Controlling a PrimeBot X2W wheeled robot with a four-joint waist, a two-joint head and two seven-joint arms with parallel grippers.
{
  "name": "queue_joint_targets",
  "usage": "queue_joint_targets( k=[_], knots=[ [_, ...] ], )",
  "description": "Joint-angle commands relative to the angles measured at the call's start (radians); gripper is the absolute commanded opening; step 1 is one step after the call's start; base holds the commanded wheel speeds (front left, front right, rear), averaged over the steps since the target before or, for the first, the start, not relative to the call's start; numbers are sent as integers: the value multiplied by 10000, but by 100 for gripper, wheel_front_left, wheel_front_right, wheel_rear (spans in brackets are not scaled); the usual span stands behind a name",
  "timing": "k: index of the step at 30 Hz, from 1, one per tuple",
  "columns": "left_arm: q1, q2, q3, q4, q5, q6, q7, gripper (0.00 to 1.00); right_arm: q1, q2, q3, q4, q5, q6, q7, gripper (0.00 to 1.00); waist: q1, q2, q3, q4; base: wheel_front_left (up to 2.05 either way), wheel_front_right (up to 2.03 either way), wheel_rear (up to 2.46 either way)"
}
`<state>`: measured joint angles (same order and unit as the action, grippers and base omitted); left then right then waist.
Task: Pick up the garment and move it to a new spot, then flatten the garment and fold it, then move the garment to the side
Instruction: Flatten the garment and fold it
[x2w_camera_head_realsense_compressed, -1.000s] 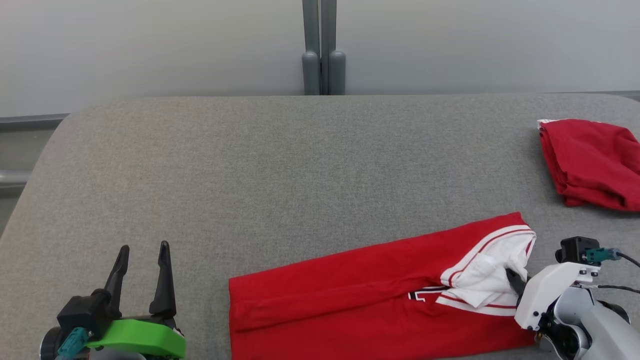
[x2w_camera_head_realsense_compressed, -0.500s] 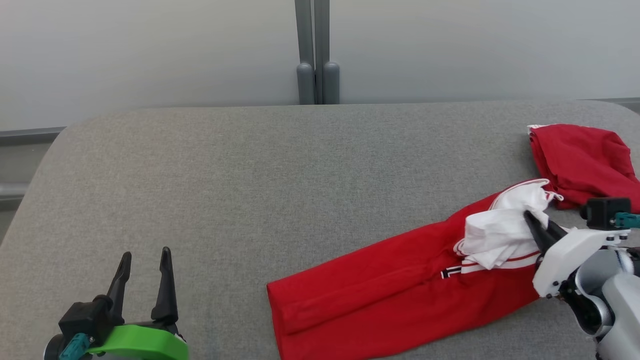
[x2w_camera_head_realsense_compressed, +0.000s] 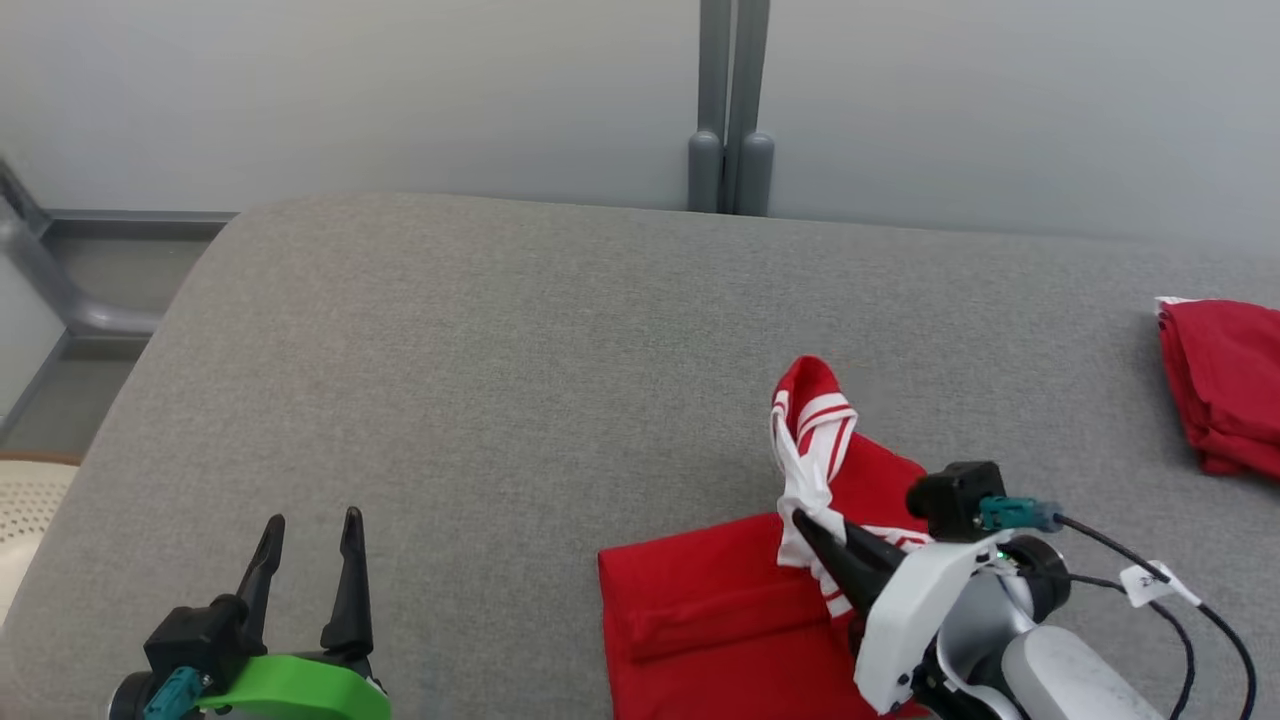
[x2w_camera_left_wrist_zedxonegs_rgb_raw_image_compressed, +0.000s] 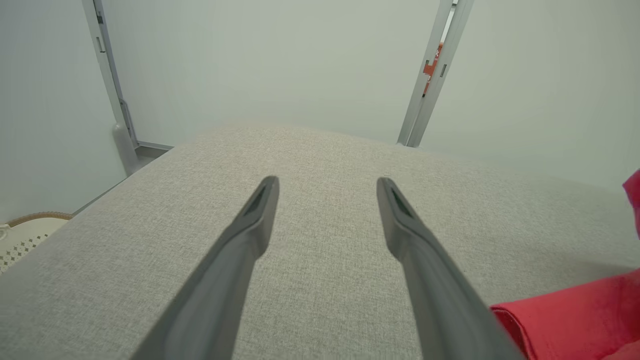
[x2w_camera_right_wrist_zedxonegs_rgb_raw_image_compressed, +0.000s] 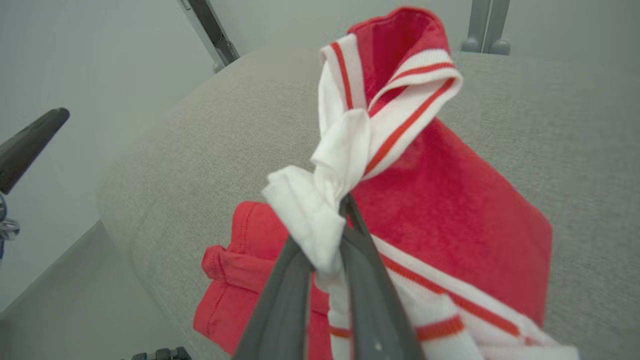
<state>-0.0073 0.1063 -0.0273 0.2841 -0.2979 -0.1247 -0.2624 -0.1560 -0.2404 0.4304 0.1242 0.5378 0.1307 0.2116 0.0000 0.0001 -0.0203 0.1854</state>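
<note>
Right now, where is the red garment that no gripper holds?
In the head view, the unheld red garment lies at the right edge of the grey surface, beyond the right gripper.

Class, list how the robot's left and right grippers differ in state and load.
The left gripper is open, fingers spread; the right gripper is shut. The left holds nothing above the grey surface; the right pinches the white trim of the red garment, holding it up in a peak. Both have two long dark fingers.
</note>
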Motion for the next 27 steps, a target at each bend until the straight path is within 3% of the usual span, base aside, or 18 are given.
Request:
queue_joint_targets(
  k=[1, 13, 14, 15, 16, 21, 27],
  knots=[
    [-136, 54, -13, 40, 31, -49, -29, 100, 3, 120, 129, 125, -125, -2, 53, 0, 0, -1, 25, 558, 0, 0, 0],
    [-367, 41, -132, 212, -95, -65, -28, 100, -737, 936, 1474, 2402, 433, 0, -349, 0, 0, -1, 321, 1120, 0, 0, 0],
    [-373, 38, -111, 207, -102, -65, -29, 100, -821, 987, 1611, 2600, 541, 0, -404, 16, 0, -1, 342, 1097, 0, 0, 0],
    [-362, 37, -82, 205, -105, -65, -30, 100, -913, 993, 1756, 2751, 589, 0, -443, 16, 0, -1, 360, 1065, 0, 0, 0],
    [-347, 34, -55, 206, -111, -66, -28, 100, -1017, 1049, 1910, 2853, 763, -2, -551, 100, 0, -1, 377, 1010, 0, 0, 0],
    [-278, 0, 90, 233, -106, -69, -30, 100, -1236, 1085, 2543, 2340, 1953, 0, -1157, 100, 0, -1, 335, 583, 0, 0, 0],
    [-119, -63, 182, 158, -74, -72, -30, 100, -1357, 43, 2601, 613, 3598, -2, -2128, 100, 0, -1, 106, -123, 0, 0, 0]
  ],
)
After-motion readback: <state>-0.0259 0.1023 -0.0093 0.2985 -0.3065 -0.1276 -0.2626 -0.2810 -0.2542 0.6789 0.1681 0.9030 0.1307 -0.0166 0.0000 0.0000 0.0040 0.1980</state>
